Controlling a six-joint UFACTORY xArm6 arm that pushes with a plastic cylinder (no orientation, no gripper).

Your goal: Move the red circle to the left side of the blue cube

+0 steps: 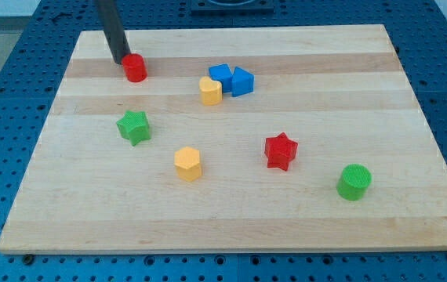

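Bench [231,235], left to right: tip [121,60] touching red circle's [135,68] left side, placed to shove it rightward; no claw fitted, state untellable. Yellow block [211,91] sat against blue cube [221,77], occupying the cube's left.

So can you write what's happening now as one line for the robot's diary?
tip: touching red circle on its left | blue cube: right of circle, apart | yellow block: against cube | move: not done

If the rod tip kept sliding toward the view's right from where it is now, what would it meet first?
Almost at once, the red circle: my tip sits just off its left edge, slightly higher in the view. Farther along that line lie the yellow block and blue blocks.
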